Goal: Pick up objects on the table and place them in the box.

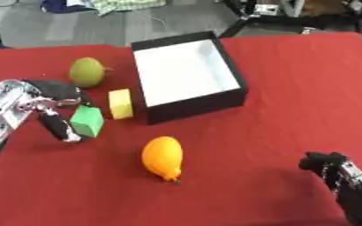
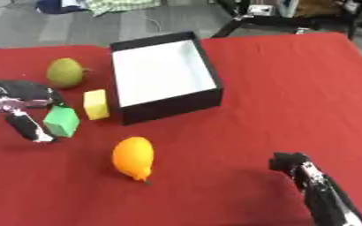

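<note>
Red cloth surface (image 1: 292,88). Black open box with white inside (image 1: 186,75), empty, far centre. Left robot hand (image 1: 57,110) pinches green cube (image 1: 87,121) beside yellow block (image 1: 121,103). Orange lemon-shaped fruit (image 1: 163,156) nearer; green pear (image 1: 87,72) behind. Right robot hand (image 2: 292,164) curled, empty, lower right.

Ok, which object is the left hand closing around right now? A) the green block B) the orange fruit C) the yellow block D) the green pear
A: the left hand has its thumb and fingers curled either side of the green block; the other objects lie apart from it.
</note>
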Robot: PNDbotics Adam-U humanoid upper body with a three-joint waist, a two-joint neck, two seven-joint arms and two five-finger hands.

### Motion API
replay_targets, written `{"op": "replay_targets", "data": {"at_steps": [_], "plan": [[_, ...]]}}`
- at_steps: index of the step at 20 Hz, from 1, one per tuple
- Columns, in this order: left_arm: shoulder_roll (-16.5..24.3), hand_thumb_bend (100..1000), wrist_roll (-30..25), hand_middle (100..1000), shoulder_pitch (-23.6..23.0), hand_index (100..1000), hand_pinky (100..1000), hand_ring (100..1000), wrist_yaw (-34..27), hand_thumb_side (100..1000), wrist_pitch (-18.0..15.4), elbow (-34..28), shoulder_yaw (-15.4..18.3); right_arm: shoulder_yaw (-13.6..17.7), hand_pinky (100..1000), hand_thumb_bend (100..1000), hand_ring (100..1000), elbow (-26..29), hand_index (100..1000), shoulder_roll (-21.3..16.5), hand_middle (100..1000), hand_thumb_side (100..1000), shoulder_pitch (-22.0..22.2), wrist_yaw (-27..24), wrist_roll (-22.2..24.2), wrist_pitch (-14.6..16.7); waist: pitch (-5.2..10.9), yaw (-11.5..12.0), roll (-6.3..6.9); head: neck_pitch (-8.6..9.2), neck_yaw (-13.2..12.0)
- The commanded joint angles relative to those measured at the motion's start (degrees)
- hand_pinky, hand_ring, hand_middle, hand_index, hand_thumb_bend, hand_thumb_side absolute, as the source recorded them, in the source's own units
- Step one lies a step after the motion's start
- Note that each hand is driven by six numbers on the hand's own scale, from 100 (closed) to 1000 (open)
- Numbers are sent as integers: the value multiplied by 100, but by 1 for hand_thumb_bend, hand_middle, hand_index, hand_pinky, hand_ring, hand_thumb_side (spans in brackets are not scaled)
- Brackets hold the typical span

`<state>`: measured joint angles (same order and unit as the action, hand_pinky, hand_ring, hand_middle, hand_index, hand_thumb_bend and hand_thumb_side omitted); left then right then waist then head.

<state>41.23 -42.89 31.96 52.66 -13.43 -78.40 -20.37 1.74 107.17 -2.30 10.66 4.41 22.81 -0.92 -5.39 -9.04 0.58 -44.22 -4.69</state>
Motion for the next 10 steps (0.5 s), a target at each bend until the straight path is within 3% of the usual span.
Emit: {"op": "replay_targets", "data": {"at_steps": [1, 5, 10], "plan": [[141, 338, 50, 626, 92, 814, 772, 643, 32, 405, 19, -70, 83, 3, 1000, 100, 806, 55, 796, -74, 711, 1000, -17, -26, 9, 3, 149, -4, 51, 11, -10], [159, 258, 387, 504, 70, 700, 739, 564, -138, 350, 132, -200, 170, 11, 1000, 100, 805, 52, 796, -75, 710, 1000, -18, -30, 1, -5, 151, -6, 52, 11, -1], [319, 176, 731, 457, 70, 651, 734, 534, -643, 316, 387, -684, 439, 27, 1000, 100, 805, 54, 796, -74, 710, 1000, -16, -28, -15, -14, 154, -4, 54, 11, 10]]}}
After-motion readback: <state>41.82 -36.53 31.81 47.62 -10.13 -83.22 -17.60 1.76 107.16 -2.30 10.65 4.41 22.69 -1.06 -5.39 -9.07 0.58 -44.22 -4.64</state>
